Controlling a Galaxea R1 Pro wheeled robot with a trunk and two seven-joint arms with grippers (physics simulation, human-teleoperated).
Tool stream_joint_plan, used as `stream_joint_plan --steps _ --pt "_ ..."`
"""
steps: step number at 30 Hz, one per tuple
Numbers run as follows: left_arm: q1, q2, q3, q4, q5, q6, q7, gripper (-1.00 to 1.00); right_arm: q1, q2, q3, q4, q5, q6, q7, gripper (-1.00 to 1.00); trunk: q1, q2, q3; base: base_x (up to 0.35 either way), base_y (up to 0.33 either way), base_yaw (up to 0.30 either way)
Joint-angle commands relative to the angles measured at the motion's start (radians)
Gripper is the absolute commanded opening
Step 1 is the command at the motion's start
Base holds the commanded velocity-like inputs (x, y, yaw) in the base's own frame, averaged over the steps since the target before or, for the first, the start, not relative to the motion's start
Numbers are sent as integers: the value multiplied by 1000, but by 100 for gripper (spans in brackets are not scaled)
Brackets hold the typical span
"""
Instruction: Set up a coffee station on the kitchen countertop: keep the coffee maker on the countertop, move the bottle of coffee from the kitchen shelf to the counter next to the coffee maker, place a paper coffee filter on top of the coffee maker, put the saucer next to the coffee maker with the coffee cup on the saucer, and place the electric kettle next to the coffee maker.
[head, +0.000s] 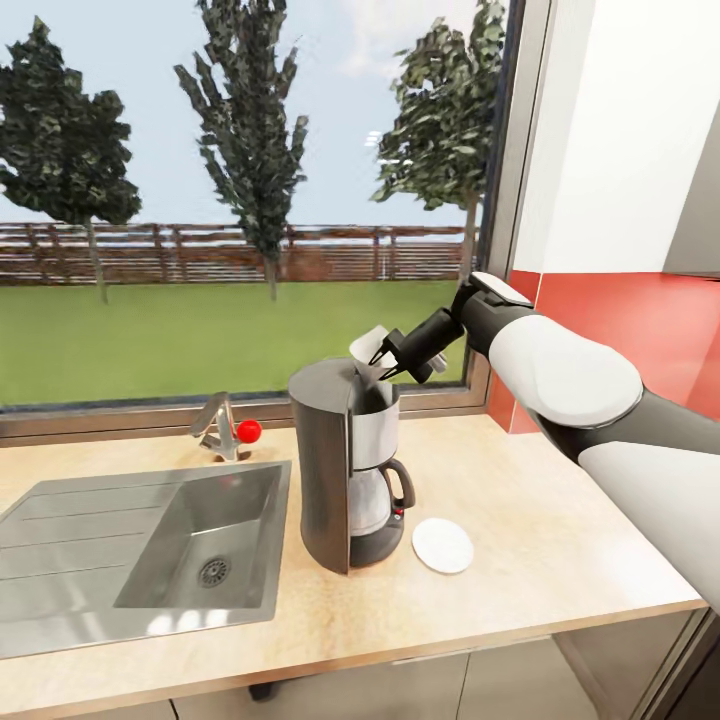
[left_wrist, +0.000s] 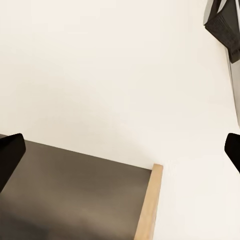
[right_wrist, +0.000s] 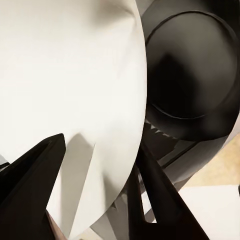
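Countertop (head: 540, 520): right gripper (head: 385, 365) pinching paper filter (head: 368, 345) over coffee maker (head: 345, 460); saucer (head: 442, 545) at its 3 o'clock. Left gripper (left_wrist: 120, 150) spread.

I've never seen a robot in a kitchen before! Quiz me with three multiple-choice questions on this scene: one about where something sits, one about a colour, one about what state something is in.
1. Where is the saucer?
A. In the sink
B. On the countertop, beside the coffee maker
C. On top of the coffee maker

2. What colour is the knob by the tap?
A. Red
B. Blue
C. Yellow

3. What is the right pincer doing?
A. Hanging open and empty
B. Gripping the saucer
C. Shut on a paper filter above the coffee maker

Answers:
1 B, the white plate lies flat on the wood right next to the machine.
2 A, it is bright red.
3 C, the right wrist view shows the white paper between the fingers.
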Motion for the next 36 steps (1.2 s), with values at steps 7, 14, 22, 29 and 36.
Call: stream_joint_plan --steps 7,14,22,29,36 --pt "0 -1 5 2 2 -6 1 100 1 1 3 -3 -11 5 -10 100 0 0 0 0 0 0" --pt "0 0 5 2 2 -6 1 100 1 1 3 -3 -12 5 -10 100 0 0 0 0 0 0" --pt "0 -1 5 2 2 -6 1 100 1 1 3 -3 -11 5 -10 100 0 0 0 0 0 0" --pt "0 0 5 2 2 -6 1 100 1 1 3 -3 -11 5 -10 100 0 0 0 0 0 0" --pt "0 -1 4 2 2 -7 1 100 0 1 3 -3 -11 6 -10 100 0 0 0 0 -22 0"
